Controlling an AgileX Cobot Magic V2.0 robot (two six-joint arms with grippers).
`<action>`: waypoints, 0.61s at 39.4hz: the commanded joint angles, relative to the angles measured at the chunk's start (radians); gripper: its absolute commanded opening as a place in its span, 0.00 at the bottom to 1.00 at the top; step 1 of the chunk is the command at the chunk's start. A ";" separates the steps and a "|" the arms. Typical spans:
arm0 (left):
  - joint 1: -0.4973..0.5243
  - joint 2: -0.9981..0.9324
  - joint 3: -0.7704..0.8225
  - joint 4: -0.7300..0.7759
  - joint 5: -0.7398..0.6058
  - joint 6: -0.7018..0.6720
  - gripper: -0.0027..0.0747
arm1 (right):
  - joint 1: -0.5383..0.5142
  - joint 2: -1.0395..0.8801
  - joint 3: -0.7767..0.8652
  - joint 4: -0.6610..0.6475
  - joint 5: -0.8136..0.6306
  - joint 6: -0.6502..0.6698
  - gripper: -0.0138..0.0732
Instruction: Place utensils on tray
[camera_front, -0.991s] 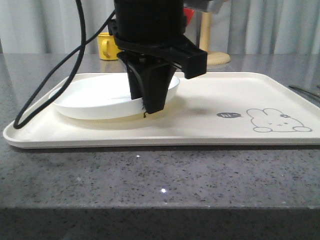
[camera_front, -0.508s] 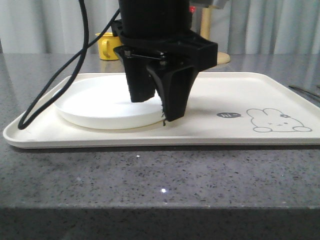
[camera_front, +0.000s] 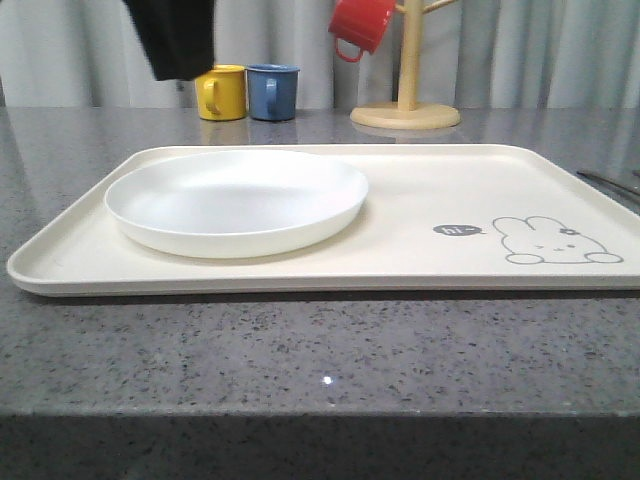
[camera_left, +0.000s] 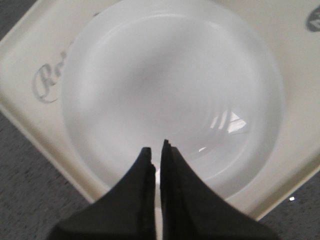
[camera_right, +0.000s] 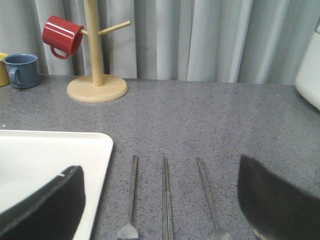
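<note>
With its closed left gripper (camera_left: 156, 150) lifted off the plate (camera_front: 236, 200), the robot leaves the tray (camera_front: 430, 195) free for cutlery (camera_right: 165, 200) beside the open right gripper (camera_right: 160, 210).

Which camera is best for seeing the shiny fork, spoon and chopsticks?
The right wrist view. There the utensils lie side by side on the grey counter, just beside the tray, between the open right gripper's fingers. The front view catches just a thin sliver of metal at its right edge.

utensils (camera_right: 166, 200) cut off at frame edge
</note>
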 joint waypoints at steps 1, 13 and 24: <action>0.077 -0.112 0.048 0.002 -0.013 -0.013 0.01 | -0.006 0.013 -0.033 -0.010 -0.087 -0.005 0.90; 0.299 -0.445 0.462 -0.059 -0.377 -0.045 0.01 | -0.006 0.013 -0.033 -0.010 -0.087 -0.005 0.90; 0.386 -0.860 0.883 -0.075 -0.728 -0.045 0.01 | -0.006 0.013 -0.033 -0.010 -0.087 -0.005 0.90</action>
